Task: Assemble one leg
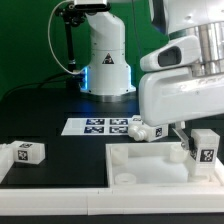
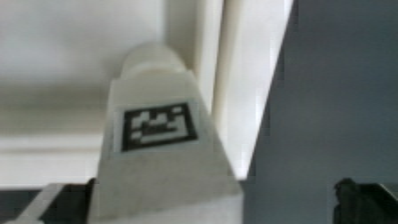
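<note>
Gripper (image 2: 210,203) is straddling the leg (image 2: 160,130): fingers (image 2: 370,198) are sitting apart, with the leg hugging one and a clear gap to the other. It's standing on the panel (image 1: 140,165) corner, probably over its hole; too blurry to confirm. You're likely seating it, so next you're closing squarely and twisting.

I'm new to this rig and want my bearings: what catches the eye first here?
The bulky white arm fills the exterior view's right, its gripper open around a tagged leg at the white panel's edge. Another leg sits alone at the exterior view's left.
</note>
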{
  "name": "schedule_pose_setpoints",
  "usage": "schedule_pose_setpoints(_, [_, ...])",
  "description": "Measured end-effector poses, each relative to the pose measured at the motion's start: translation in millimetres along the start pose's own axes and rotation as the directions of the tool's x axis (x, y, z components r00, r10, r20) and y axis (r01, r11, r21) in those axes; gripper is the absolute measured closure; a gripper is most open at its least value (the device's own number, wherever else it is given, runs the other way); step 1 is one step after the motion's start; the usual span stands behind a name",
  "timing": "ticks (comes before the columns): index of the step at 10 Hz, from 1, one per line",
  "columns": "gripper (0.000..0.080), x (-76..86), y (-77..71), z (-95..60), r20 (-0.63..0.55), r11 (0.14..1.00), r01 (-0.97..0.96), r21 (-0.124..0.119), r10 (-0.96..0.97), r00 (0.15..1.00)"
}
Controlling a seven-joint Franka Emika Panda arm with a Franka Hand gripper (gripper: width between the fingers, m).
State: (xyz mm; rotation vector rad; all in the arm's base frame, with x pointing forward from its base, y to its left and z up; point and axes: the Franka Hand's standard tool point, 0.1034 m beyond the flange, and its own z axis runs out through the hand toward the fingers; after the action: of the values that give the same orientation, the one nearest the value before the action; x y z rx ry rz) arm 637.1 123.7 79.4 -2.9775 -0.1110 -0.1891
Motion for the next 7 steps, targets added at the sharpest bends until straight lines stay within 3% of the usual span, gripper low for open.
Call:
schedule_pose_setpoints(2, [0.0150, -3.1, 12.4, 1.2, 0.098, 1.000, -0.008, 0.010, 0.007, 0.995])
schedule_pose_setpoints(3, [0.0150, -1.2, 14.1, 1.1, 0.072, 1.000, -0.016, 0.004, 0.016, 0.997])
schedule_pose_setpoints(5, [0.0408, -2.1, 12.8, 2.0, 0.075, 0.999, -0.038, 0.002, 0.038, 0.996])
schedule_pose_setpoints(6, [0.0408, -2.1, 13.0, 2.0, 0.075, 0.998, -0.057, 0.002, 0.057, 0.996])
schedule_pose_setpoints(7, [0.0514, -2.2, 14.2, 2.1, 0.075, 0.992, -0.124, -0.004, 0.124, 0.989])
